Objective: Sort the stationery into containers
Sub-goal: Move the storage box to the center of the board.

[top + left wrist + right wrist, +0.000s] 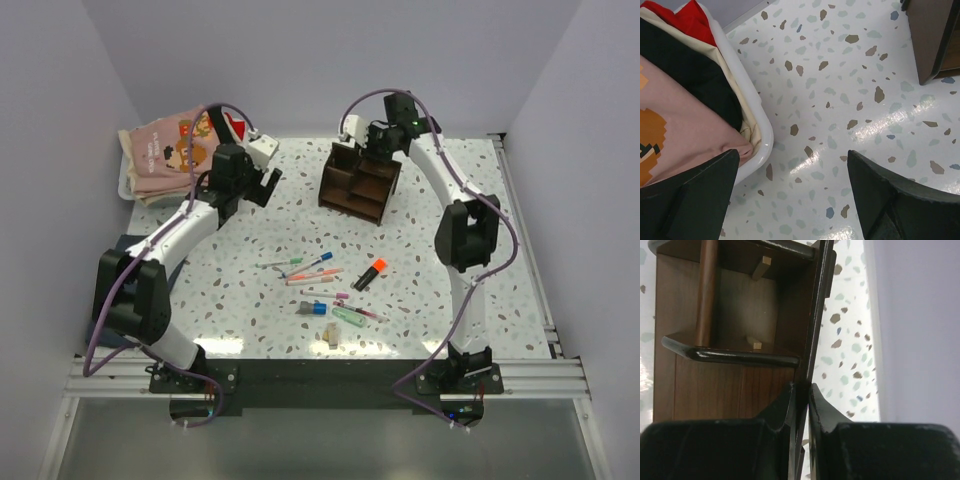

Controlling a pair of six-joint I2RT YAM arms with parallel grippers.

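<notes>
The dark brown wooden organizer (360, 185) stands at the back of the table. My right gripper (375, 142) reaches down onto its far side. In the right wrist view that gripper (801, 386) is shut on the organizer's (730, 385) thin back wall. The stationery lies loose mid-table: an orange highlighter (370, 273), a mint green marker (348, 317), a blue-capped pen (320, 263) and a pink pen (316, 273). My left gripper (262, 180) hangs open and empty over bare tabletop, left of the organizer (932, 40). Between its fingers (792, 160) only speckled surface shows.
A white tray (128, 185) of folded clothes sits at the back left; its rim (762, 135) lies just beside my left finger. A dark cloth (120, 250) hangs at the left table edge. Walls close in on three sides.
</notes>
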